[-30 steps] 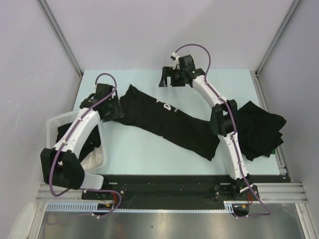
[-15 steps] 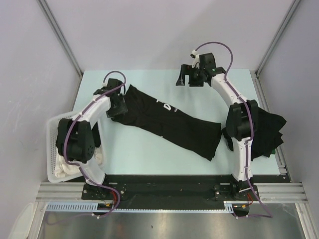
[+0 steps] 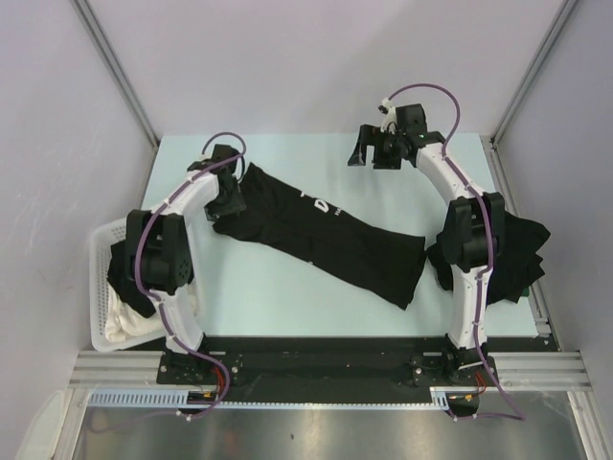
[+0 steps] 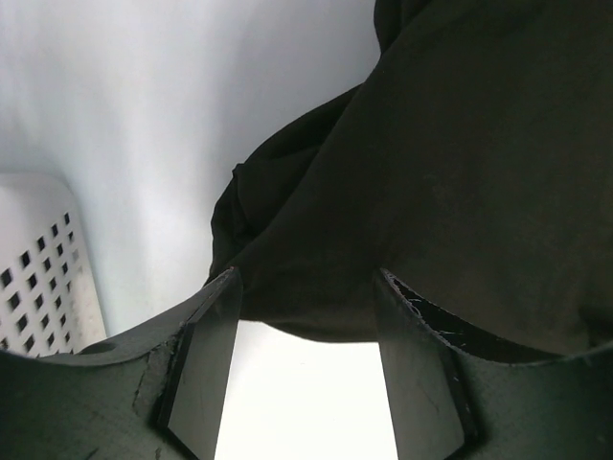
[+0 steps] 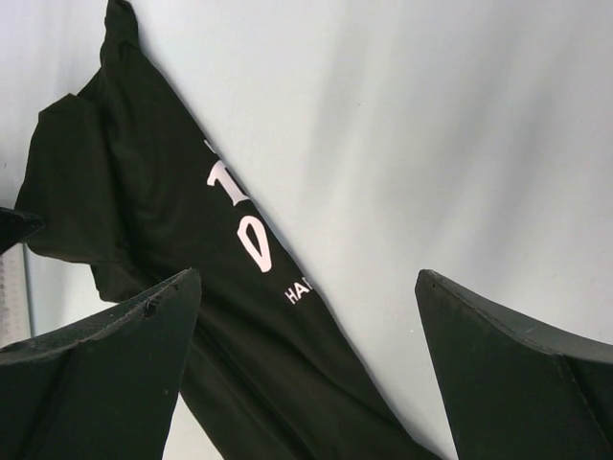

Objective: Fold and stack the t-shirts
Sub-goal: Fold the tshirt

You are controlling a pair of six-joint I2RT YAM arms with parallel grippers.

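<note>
Started at the far left: spotted a white lattice basket [image 3: 99, 251] parked at the left edge of the pale surface [image 3: 287, 297], with a white cloth [image 3: 129, 324] bunched in its near end and some black fabric [image 3: 117, 273] deeper in, mostly hidden behind the left arm. Caught the basket's perforated wall in the left wrist view too.

Next over, found the left fingers [image 3: 230, 199] down low at the far-left end of a black t-shirt [image 3: 335, 244], right by its bunched-up sleeve. Saw them parted in the wrist view, bare surface showing through the gap and dark cloth draped just past both tips. Couldn't tell about actual contact, but saw nothing pinched.

Found that t-shirt stretched out as a long diagonal strip across the middle of the surface, running from far-left down to near-right, white lettering [image 3: 319, 204] facing up on its upper half. Could read only part of the same print from the right wrist.

Further right, saw the right fingers [image 3: 368, 155] hovering near the far edge, spread wide, gripping nothing, clear of the shirt.

Finished at the far right: a rumpled pile of black t-shirts [image 3: 512, 249] by the right edge, partly behind the right arm.
</note>
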